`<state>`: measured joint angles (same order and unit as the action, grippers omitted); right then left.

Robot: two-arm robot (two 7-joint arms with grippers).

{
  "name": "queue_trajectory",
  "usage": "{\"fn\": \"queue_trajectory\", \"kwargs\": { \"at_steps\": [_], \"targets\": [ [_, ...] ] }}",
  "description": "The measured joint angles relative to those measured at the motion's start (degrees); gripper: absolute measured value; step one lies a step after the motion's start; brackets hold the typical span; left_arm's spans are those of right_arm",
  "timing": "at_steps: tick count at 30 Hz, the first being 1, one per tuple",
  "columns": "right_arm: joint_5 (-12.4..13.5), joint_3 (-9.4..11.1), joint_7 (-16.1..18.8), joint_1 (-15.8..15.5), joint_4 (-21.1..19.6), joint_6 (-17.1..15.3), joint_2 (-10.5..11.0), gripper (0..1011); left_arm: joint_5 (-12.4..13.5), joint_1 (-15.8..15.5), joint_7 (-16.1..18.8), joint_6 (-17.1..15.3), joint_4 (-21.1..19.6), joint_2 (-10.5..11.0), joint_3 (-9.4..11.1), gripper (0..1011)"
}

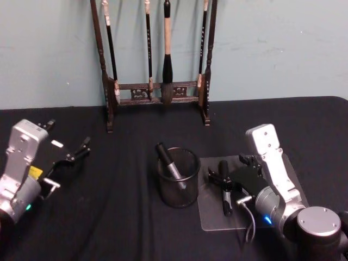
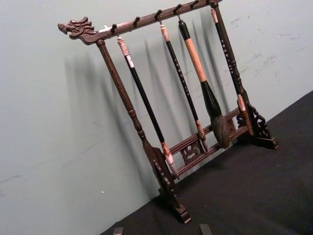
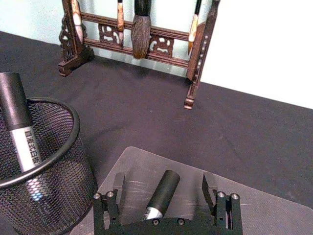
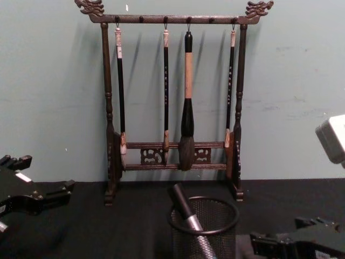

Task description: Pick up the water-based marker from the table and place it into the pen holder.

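Observation:
A water-based marker [image 1: 224,190] with a black cap and silver barrel lies on a clear mat [image 1: 215,217], right of the pen holder [image 1: 179,187]. My right gripper [image 1: 228,173] is low over it and open. In the right wrist view the marker [image 3: 165,186] lies between the two spread fingers [image 3: 118,185], and neither touches it. The pen holder [image 3: 58,188] is a black mesh cup with another marker [image 3: 22,129] leaning inside, also seen in the chest view [image 4: 186,211]. My left gripper [image 1: 73,156] hangs open at the far left with nothing in it.
A tall dark wooden brush rack [image 1: 155,89] with several hanging brushes stands at the back against the wall. Black cloth covers the table [image 1: 119,217]. The pen holder stands close to the mat's left edge.

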<state>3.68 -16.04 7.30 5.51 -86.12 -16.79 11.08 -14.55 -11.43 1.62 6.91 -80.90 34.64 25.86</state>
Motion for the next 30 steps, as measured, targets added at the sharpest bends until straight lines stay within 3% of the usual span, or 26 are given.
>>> {"fn": "queue_trajectory", "kwargs": {
  "at_steps": [16, 30],
  "targets": [
    [-0.97, 2.61, 3.02, 0.15, 2.98, -0.95, -2.91, 1002, 0.0, 0.0, 0.0, 0.0, 0.0, 0.0, 0.0, 1009],
    [-1.01, 2.91, 3.66, -0.22, 3.35, -1.04, -3.13, 1002, 0.0, 0.0, 0.0, 0.0, 0.0, 0.0, 0.0, 1009]
  ]
}}
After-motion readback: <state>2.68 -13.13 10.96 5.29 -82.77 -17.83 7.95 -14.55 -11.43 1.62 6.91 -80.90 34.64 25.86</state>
